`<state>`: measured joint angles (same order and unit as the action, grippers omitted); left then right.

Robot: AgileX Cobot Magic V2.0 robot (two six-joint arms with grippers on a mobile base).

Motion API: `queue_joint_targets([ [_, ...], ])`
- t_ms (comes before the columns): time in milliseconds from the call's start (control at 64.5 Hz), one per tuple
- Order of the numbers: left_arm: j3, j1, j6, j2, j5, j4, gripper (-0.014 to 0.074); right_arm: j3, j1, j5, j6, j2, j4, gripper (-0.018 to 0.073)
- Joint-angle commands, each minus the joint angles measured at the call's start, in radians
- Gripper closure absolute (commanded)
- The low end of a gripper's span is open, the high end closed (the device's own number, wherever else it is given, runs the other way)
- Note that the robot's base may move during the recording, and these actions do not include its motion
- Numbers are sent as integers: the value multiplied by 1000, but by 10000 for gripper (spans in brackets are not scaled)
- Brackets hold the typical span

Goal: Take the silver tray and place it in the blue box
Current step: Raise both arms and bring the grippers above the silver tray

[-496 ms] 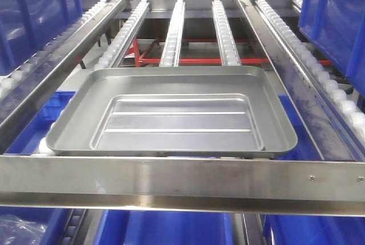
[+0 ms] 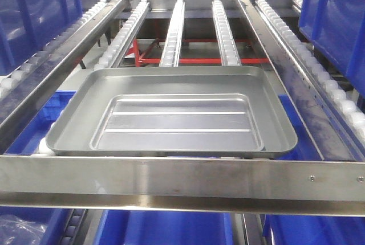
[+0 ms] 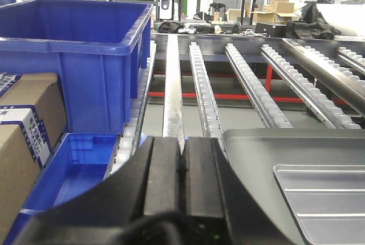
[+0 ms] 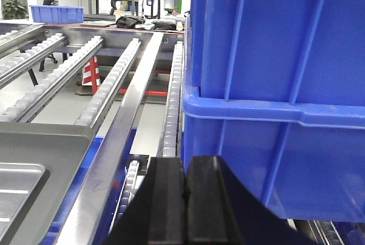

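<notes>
The silver tray [image 2: 171, 114] lies flat on the roller rails in the middle lane, its near rim against the steel front bar [image 2: 182, 179]. A deep blue box [image 2: 34, 17] stands on the left lane and another blue box [image 2: 336, 17] on the right lane. My left gripper [image 3: 182, 145] is shut and empty, just left of the tray's [image 3: 296, 165] near-left corner. The left blue box [image 3: 74, 57] stands beyond it. My right gripper [image 4: 185, 165] is shut and empty, right of the tray [image 4: 34, 159] and close against the right blue box [image 4: 274, 57]. Neither gripper shows in the front view.
Roller rails [image 2: 174, 28] run away from me with open gaps between them. A lower blue bin [image 3: 68, 171] sits under the rack at left beside cardboard cartons [image 3: 23, 137]. More blue bins [image 2: 171, 228] lie below the front bar. Red frame bars [image 2: 199, 60] cross underneath.
</notes>
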<state>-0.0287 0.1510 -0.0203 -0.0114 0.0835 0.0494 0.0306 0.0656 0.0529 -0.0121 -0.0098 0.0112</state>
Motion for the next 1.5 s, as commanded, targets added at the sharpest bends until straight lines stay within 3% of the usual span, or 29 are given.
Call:
queue_joint_targets([
  [0, 2, 3, 10, -16, 82, 5, 700, 3, -1, 88, -1, -21, -1, 510],
  [217, 7, 3, 9, -16, 90, -2, 700, -10, -2, 94, -1, -21, -1, 510],
  [295, 56, 3, 9, -16, 88, -11, 700, -110, -12, -39, -1, -14, -1, 510],
  [372, 177, 3, 9, 1, -50, -20, 700, -251, -13, -241, -1, 21, -1, 510],
  [512, 411, 3, 9, 124, -411, -5, 700, -485, -13, -585, 12, 188, -1, 510],
  [636, 566, 3, -52, 315, -702, -4, 700, -608, -13, -758, 59, 387, -11, 510],
  [729, 624, 3, -55, 472, -806, 11, 700, -657, -13, -855, 58, 530, -35, 510],
  [899, 633, 3, -55, 674, -804, 199, 700, -667, -13, -925, 56, 671, -127, 510],
  [1039, 637, 3, -55, 822, -736, 316, 700, -667, -18, -903, 54, 751, -218, 508],
  [1086, 656, 6, -64, 868, -746, 386, 700, -672, -29, -900, 50, 778, -259, 499],
  [1132, 688, 28, -121, 907, -783, 452, 699, -682, -53, -897, 23, 807, -294, 499],
  [1194, 736, 96, -156, 952, -807, 481, 693, -701, -104, -880, -37, 844, -294, 498],
  [1241, 757, 154, -140, 980, -785, 467, 693, -710, -137, -856, -85, 871, -267, 498],
  [1272, 773, 192, -88, 1000, -761, 427, 693, -716, -164, -837, -126, 891, -241, 498],
  [1396, 838, 310, 312, 1105, -704, 104, 693, -746, -281, -769, -346, 991, -74, 498],
  [1442, 864, 349, 401, 1152, -704, 12, 692, -758, -320, -750, -404, 1041, -19, 498],
  [1489, 891, 374, 442, 1210, -704, -41, 692, -778, -358, -736, -443, 1091, 17, 498],
])
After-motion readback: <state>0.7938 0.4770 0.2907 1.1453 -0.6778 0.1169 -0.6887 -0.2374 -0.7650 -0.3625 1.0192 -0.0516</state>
